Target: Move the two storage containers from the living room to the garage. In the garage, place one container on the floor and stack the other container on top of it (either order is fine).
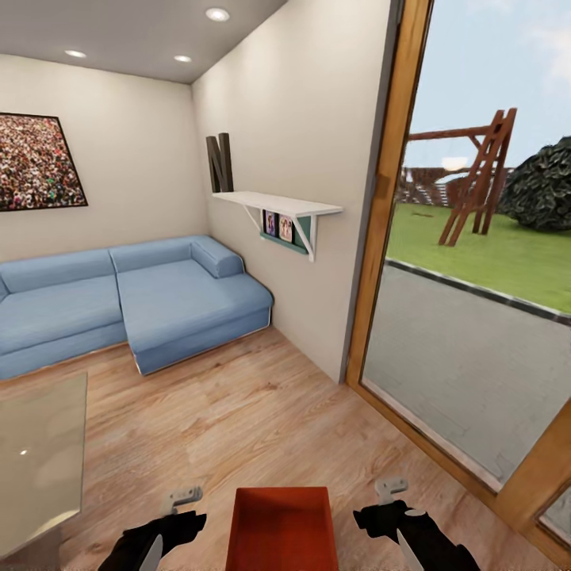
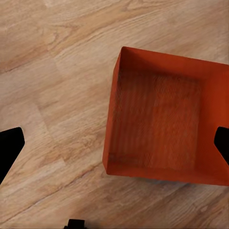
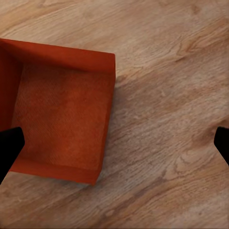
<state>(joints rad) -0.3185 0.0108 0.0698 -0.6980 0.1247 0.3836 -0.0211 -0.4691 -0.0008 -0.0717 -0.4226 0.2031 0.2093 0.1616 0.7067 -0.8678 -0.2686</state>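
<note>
An orange bin (image 1: 281,527) sits open-topped on the wood floor (image 1: 238,420) at my 6 o'clock, between my grippers. My left gripper (image 2: 114,143) and right gripper (image 3: 114,143) both hang spread wide, empty. The sofa (image 1: 127,305) lies at 10 o'clock.

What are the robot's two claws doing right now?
Left gripper: open, holding nothing, beside the orange-red rectangular open-topped bin.
Right gripper: open, holding nothing.

A home living room: blue sectional sofa (image 1: 127,305), framed picture (image 1: 36,162), wood plank floor (image 1: 238,420)
</note>
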